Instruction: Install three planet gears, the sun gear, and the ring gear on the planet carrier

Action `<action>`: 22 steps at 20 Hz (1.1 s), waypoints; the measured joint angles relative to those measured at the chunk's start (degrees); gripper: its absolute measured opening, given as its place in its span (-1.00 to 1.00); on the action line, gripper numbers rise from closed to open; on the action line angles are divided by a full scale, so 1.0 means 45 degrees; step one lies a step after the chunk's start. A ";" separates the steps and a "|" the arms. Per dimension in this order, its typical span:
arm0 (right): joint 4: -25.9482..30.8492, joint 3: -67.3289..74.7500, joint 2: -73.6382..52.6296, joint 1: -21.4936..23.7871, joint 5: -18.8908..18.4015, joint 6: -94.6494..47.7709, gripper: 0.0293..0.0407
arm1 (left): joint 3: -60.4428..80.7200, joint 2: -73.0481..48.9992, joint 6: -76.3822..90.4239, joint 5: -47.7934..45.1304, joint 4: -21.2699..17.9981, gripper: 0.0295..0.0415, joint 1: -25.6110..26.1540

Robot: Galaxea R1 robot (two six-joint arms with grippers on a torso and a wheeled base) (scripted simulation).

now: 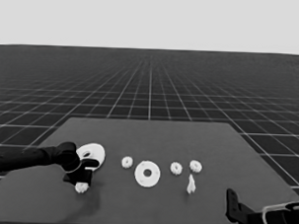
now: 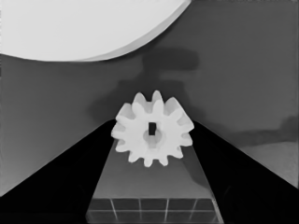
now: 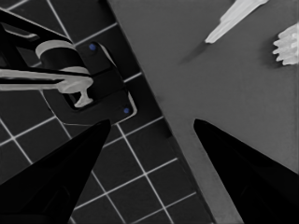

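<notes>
Head view first: left end effector [image 1: 81, 177] stands at the counter's [image 1: 146, 210] left end, over a small gear [image 1: 81, 187], with the larger round part [image 1: 91, 154] just behind it. The smaller round part [image 1: 147, 173] lies at mid-counter, its hole bare and nothing seated on it. One gear [image 1: 127, 162] sits to its left, two more [image 1: 175, 167] [image 1: 195, 166] to its right, and a thin white piece [image 1: 191, 184] lies near those two. The right end effector [image 1: 231, 201] is parked at the lower right corner.

Left wrist view: the gear [image 2: 152, 129] lies between the two dark fingers [image 2: 60, 172], which flank it closely; I cannot tell whether they press it or merely stand around it, nor whether it is off the counter. The larger round part's edge [image 2: 88, 25] curves just beyond.

Right wrist view: the right end effector [image 3: 152, 123] is spread wide and empty over the counter's corner [image 3: 196, 154], with the thin white piece [image 3: 233, 18] and a gear [image 3: 287, 44] farther in.

As a judgement, the step in hand is picking up this first gear. Doing it well means squeezing across the teeth squarely, lifting straight so the larger round part is not nudged, then carrying the gear level to the smaller round part, which so far holds nothing.
</notes>
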 joint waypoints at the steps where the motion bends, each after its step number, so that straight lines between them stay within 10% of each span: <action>1: 0.0000 0.0000 0.0000 0.0000 0.0000 0.0000 0.61 | 0.0000 0.0000 0.0000 0.0000 0.0000 -0.71 0.0000; 14: 0.0000 0.0000 0.0000 0.0000 0.0000 0.0000 0.61 | 0.1745 -0.0833 -0.0472 0.1618 -0.2499 -0.72 -0.2928; 17: 0.0000 0.0000 0.0000 0.0000 0.0000 0.0000 0.61 | 0.0195 0.6673 -0.6626 0.2925 -0.2321 -0.72 -0.3092; 22: 0.0000 0.0000 0.0000 0.0000 0.0000 0.0000 0.61 | -0.2426 0.9085 -0.6130 0.2804 -0.2414 -0.72 -0.3103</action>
